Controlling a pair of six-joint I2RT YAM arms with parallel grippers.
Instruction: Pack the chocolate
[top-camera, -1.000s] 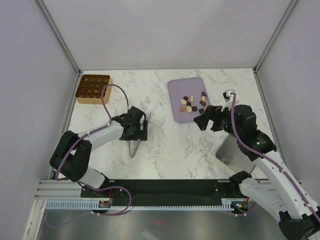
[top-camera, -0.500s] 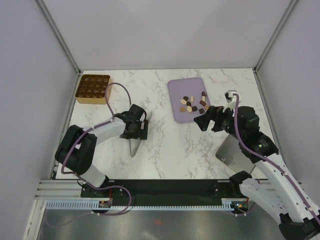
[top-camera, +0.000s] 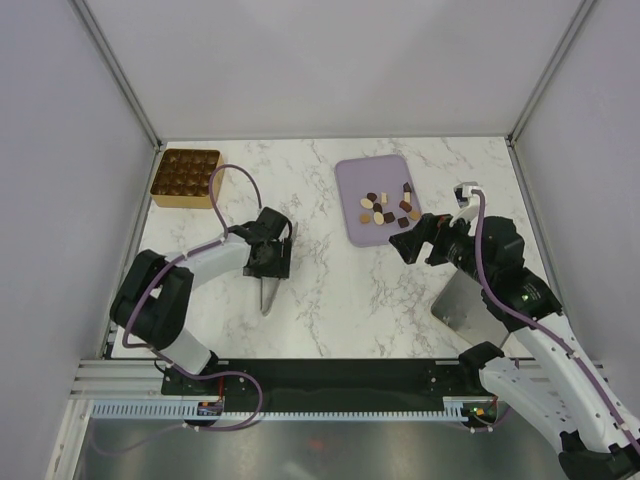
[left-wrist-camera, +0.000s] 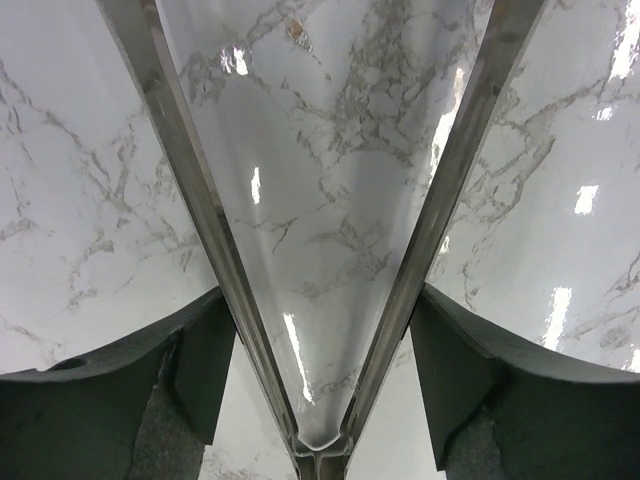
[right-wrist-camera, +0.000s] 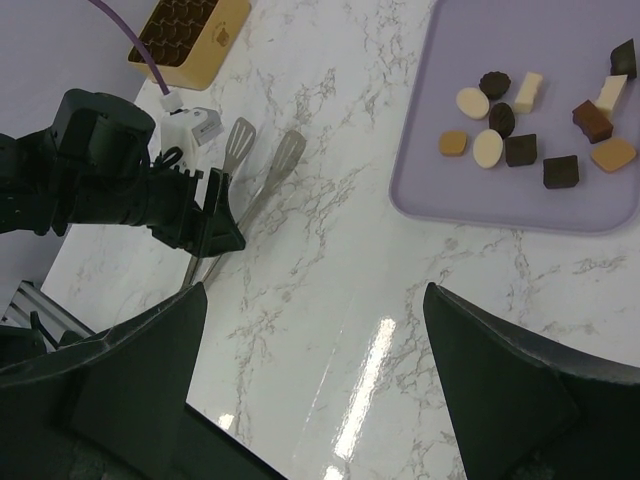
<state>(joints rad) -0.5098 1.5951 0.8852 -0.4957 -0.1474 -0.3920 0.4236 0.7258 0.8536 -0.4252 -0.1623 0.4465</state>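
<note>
Left gripper (left-wrist-camera: 318, 300) straddles the tongs (left-wrist-camera: 185, 170); right gripper (right-wrist-camera: 312, 300) wide open

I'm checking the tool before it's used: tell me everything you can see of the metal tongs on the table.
The tongs are silvery polished metal: two flat arms joined at the end nearer the robot, spreading in a V to spatula-shaped tips, one visibly slotted. They lie flat on the marble table, left of the lilac tray and apart from it. The left gripper straddles them, a finger outside each arm; whether it presses them I cannot tell.
</note>
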